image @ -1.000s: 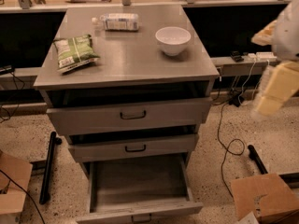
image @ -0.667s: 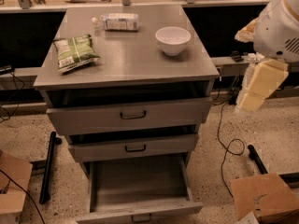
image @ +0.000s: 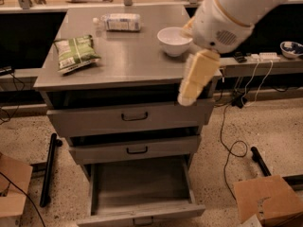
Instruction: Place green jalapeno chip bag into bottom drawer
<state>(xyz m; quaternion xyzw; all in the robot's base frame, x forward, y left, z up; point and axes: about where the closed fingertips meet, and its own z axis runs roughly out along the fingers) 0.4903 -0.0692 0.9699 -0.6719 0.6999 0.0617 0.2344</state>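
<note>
- Noted green jalapeno chip bag (image: 75,54) lying flat at left front of cabinet top (image: 137,63), ungrasped and well apart from gripper (image: 195,79); pick judged not yet begun.
- Found gripper hanging at right front edge of cabinet top; fully open.
- Found bottom drawer (image: 142,215) pulled out at cabinet foot, probably to receive the bag.
- Counted: three drawers, one bag, one white bowl (image: 174,40), one clear plastic bottle (image: 118,21), the last two on cabinet top.

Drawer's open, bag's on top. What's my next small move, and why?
Probably swing the gripper left across the cabinet top toward the chip bag: it lies untouched near the left edge, the gripper hangs by the right front corner, and the bottom drawer already stands open.
</note>
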